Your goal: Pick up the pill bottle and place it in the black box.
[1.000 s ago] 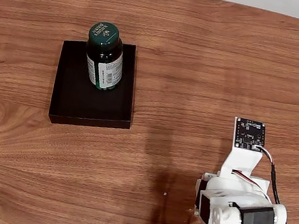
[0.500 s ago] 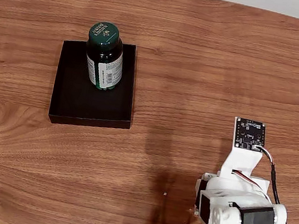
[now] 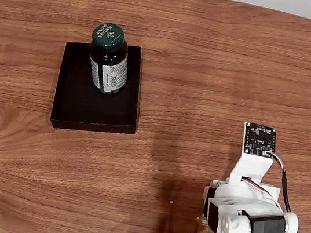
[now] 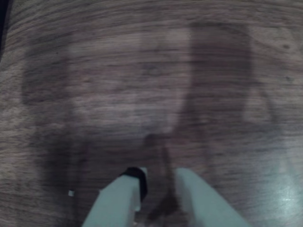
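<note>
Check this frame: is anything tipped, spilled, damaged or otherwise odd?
Nothing stands out. The dark green cylindrical pill bottle stands upright inside the shallow matte black box, near its far right corner in the fixed view, on the wooden table.

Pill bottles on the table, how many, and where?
1. The pill bottle stands upright inside the black box, at its far right corner in the fixed view. None elsewhere on the wooden table; the arm's base could hide a small patch.

Wrist view blurred; claw [image 4: 158, 182] cut off by bottom edge, holding nothing.
</note>
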